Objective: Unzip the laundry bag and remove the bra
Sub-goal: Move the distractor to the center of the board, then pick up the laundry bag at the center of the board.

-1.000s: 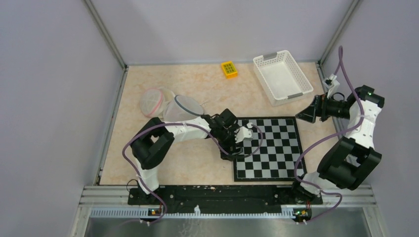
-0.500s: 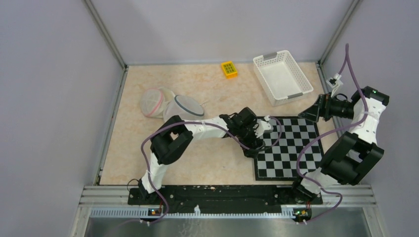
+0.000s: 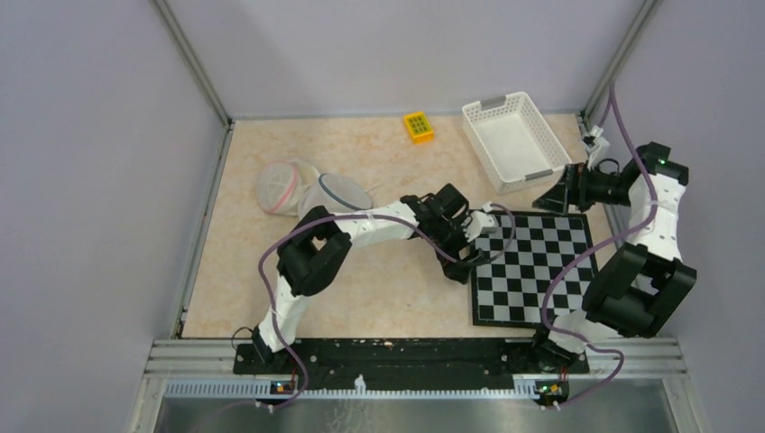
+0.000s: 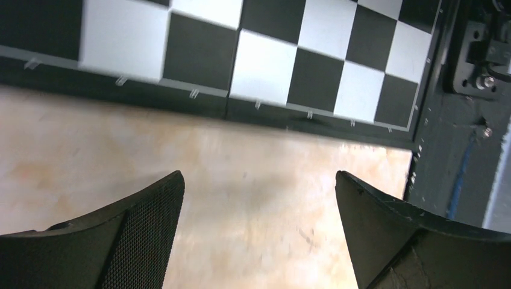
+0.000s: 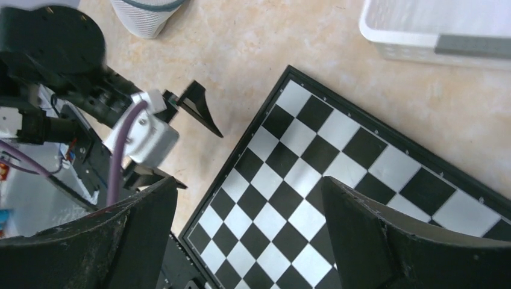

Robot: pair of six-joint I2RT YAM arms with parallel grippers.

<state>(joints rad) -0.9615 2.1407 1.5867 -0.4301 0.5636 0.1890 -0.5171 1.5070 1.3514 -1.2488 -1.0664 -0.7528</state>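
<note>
Standing at the very start, judging by the layout: not touching the laundry bag (image 3: 336, 195) with either claw, not showing any opened zip, not showing a bra out on the tabletop (image 3: 379, 153). Finding the bag lying at the far left of the tabletop, a pale mesh dome with a dark rim, pressing against a second mesh round (image 3: 280, 184) carrying a pink streak; not being able to tell the bra from that streak, nor to spot the zip pull. Spreading the left claw (image 4: 258, 180) wide and holding nothing, hovering low over bare tabletop just beside the left border of the chessboard (image 3: 528, 253), well apart from the bag. Spreading the right claw (image 5: 250, 183) wide too, gripping nothing, hanging above the far right corner of the chessboard, just beside the white basket (image 3: 516, 140). Leaving everything to do, then: reaching the bag, pinning it, pulling the zip, lifting the bra out. Looking at room: having open tabletop between the left claw and the bag, with the left arm's own elbow lying across that path; having the bag sitting near the left wall rail, so probably allowing little slack for tugging leftward; keeping the yellow block (image 3: 418, 126) and the basket well off to the far side; needing the right arm to cross the whole chessboard to help.
</note>
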